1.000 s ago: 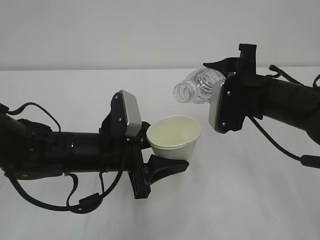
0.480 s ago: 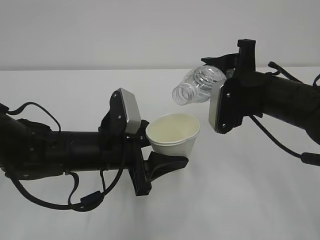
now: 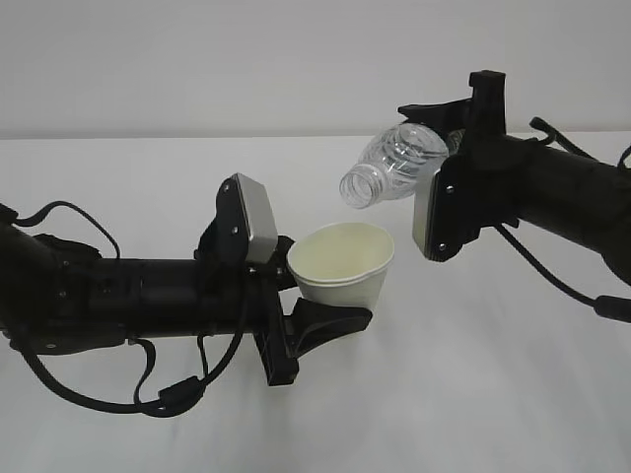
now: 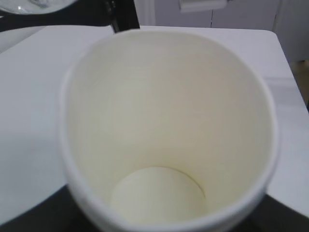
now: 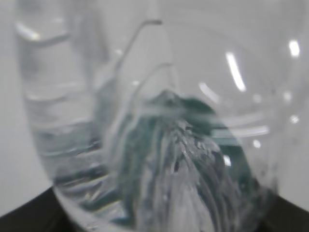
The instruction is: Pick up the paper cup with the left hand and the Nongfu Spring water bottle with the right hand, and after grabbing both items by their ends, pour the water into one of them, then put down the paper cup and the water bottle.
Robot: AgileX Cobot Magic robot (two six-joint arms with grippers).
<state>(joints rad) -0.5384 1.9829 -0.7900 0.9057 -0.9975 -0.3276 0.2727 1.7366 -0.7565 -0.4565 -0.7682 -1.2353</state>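
Above the table (image 3: 493, 374), left claw (image 3: 330, 296) round paper cup (image 3: 342, 264), right claw (image 3: 444, 148) round tilted bottle (image 3: 394, 166).

No readable text anywhere. Bottle (image 3: 394, 163) label shows only as a blurred dark-green patch thru the clear wall in the right wrist view (image 5: 193, 159), lettering can't be made out. Cup (image 3: 342, 266) plain white outside, plain cream inside (image 4: 164, 135), no print, no marks.
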